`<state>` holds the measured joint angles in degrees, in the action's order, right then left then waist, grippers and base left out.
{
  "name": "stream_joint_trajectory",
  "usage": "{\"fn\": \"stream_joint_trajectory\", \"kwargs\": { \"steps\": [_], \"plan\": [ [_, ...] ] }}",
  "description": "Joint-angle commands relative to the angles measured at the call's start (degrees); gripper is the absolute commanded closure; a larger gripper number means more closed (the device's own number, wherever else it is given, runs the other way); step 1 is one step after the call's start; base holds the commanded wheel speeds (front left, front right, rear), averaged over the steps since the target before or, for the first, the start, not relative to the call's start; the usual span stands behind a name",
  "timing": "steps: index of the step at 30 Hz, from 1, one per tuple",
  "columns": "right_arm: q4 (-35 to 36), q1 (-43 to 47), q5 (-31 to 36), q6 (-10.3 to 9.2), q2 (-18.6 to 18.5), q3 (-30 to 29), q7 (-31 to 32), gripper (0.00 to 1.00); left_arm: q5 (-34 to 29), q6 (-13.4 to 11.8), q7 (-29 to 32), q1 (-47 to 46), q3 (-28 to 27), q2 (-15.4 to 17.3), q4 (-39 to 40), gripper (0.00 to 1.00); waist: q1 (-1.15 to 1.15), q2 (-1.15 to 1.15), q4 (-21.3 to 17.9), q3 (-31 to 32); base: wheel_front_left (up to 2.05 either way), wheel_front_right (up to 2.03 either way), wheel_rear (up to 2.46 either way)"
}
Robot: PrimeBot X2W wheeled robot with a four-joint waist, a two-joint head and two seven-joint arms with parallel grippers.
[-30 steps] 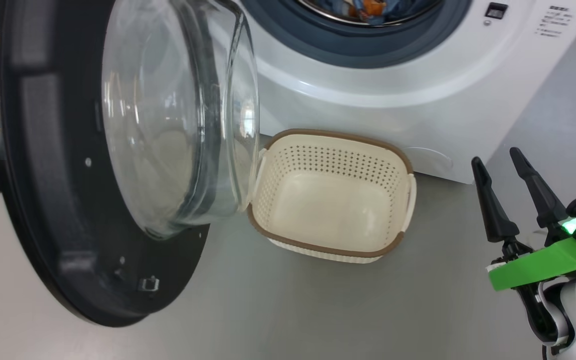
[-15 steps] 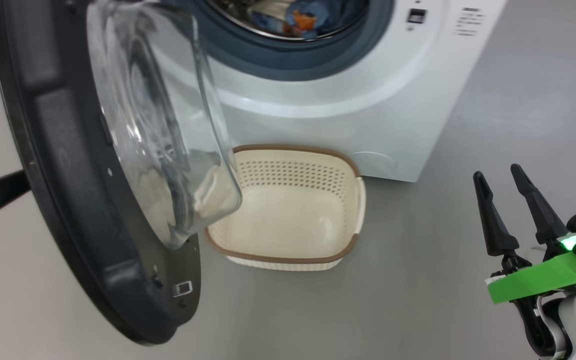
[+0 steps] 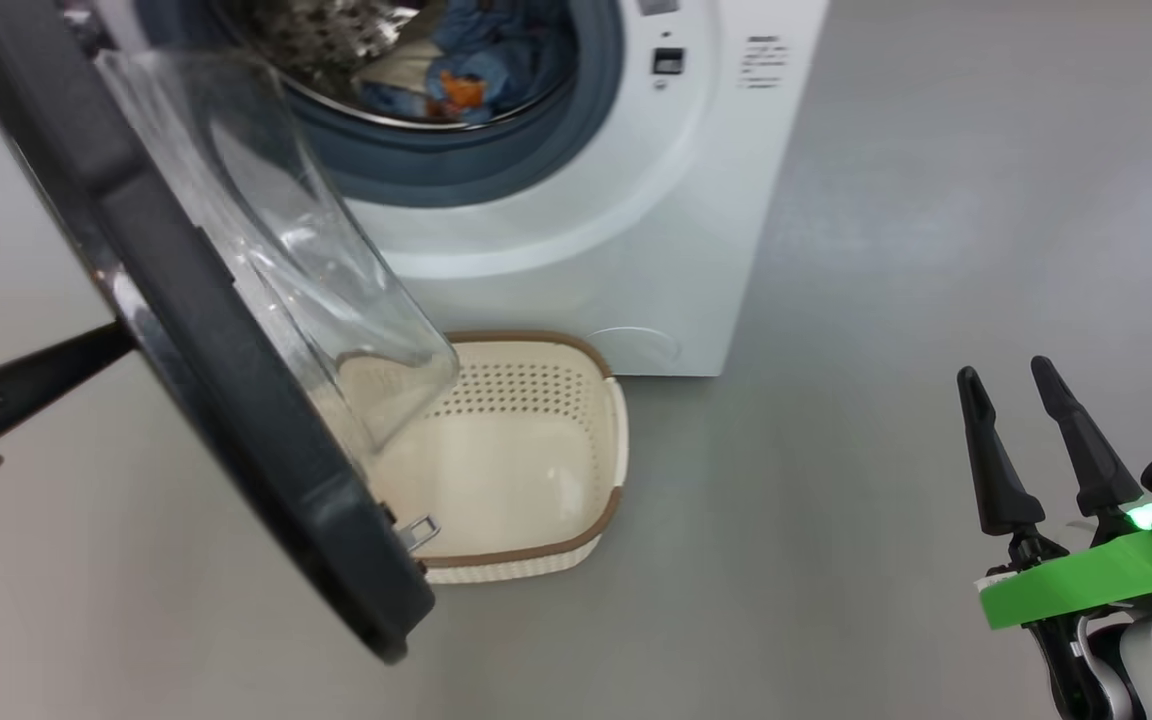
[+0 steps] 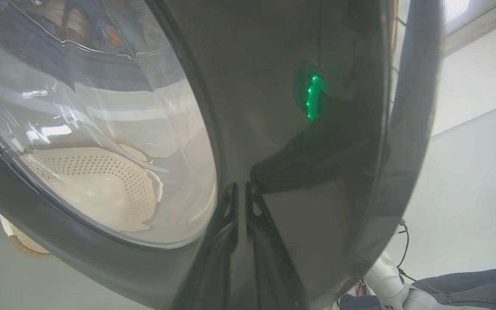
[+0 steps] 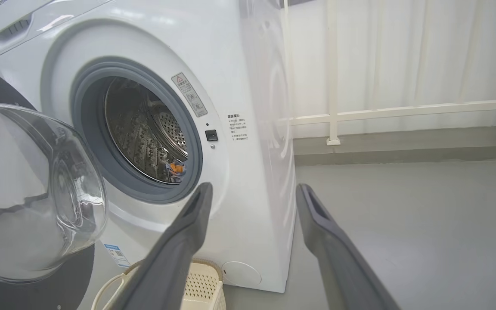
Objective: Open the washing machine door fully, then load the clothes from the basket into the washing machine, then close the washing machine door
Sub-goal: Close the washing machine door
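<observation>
The washing machine (image 3: 576, 240) stands with its drum open, and blue, orange and pale clothes (image 3: 466, 60) lie inside. The black washing machine door (image 3: 236, 400) hangs half open, its glass window (image 3: 316, 260) bulging over the basket (image 3: 526, 390), which is empty. My left gripper (image 4: 240, 189) is shut, its fingertips pressed against the door's glossy outer face (image 4: 308, 215). In the head view its dark finger (image 3: 36, 380) runs behind the door. My right gripper (image 3: 1006, 373) stands open and empty over the floor to the right, pointing toward the machine (image 5: 252, 86).
Grey floor spreads to the right of the machine (image 3: 936, 200). A white railing and curtain (image 5: 381, 112) run behind it. The basket (image 5: 200, 284) sits tight against the machine's base below the door.
The door has swung from facing me to nearly edge-on, toward the drum opening, with my left arm behind it. The camera has also turned. The right gripper has moved and turned with it.
</observation>
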<state>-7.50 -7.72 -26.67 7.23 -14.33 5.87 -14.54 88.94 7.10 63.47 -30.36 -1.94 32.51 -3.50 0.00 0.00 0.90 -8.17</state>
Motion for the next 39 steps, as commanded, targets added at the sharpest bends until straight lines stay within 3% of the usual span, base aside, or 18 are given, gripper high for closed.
{"fn": "stream_joint_trajectory", "kwargs": {
  "steps": [1, 12, 24, 31, 39],
  "plan": [
    [1.57, -0.03, 0.45, 0.25, -0.41, 0.87, -0.46, 0.00, -0.87, 0.38, -0.71, -3.19, -1.95, 1.94, 1.49, 1.00, 0.00, 0.00, -2.49, 0.98, 0.00, 0.00, 0.00],
    [1.81, 0.83, 0.40, 0.25, 0.32, 0.18, -0.46, 0.00, -4.43, 0.38, -5.55, -4.69, -0.26, 1.08, -0.20, 1.00, 0.00, 0.00, -8.26, 1.20, 0.00, 0.00, 0.00],
    [1.91, 1.17, 0.33, 0.25, 0.81, 0.00, -0.46, 0.00, -7.83, 0.38, -12.15, -6.44, 1.93, 0.08, -2.67, 1.00, 0.00, 0.00, -12.00, 1.28, 0.00, 0.00, 0.00],
    [1.92, 1.40, 0.48, 0.25, 1.05, -0.41, -0.46, 0.00, -8.01, 0.38, -14.83, -6.80, 2.90, 0.35, -3.15, 1.00, 0.00, 0.00, -12.08, 1.26, 0.00, 0.00, 0.00],
    [1.88, 1.51, 0.48, 0.25, 0.89, -0.39, -0.46, 0.00, -7.68, 0.38, -17.45, -4.36, 3.63, 1.32, -2.22, 1.00, 0.00, 0.00, -8.70, 1.36, 0.00, 0.00, 0.00]
  ]
}}
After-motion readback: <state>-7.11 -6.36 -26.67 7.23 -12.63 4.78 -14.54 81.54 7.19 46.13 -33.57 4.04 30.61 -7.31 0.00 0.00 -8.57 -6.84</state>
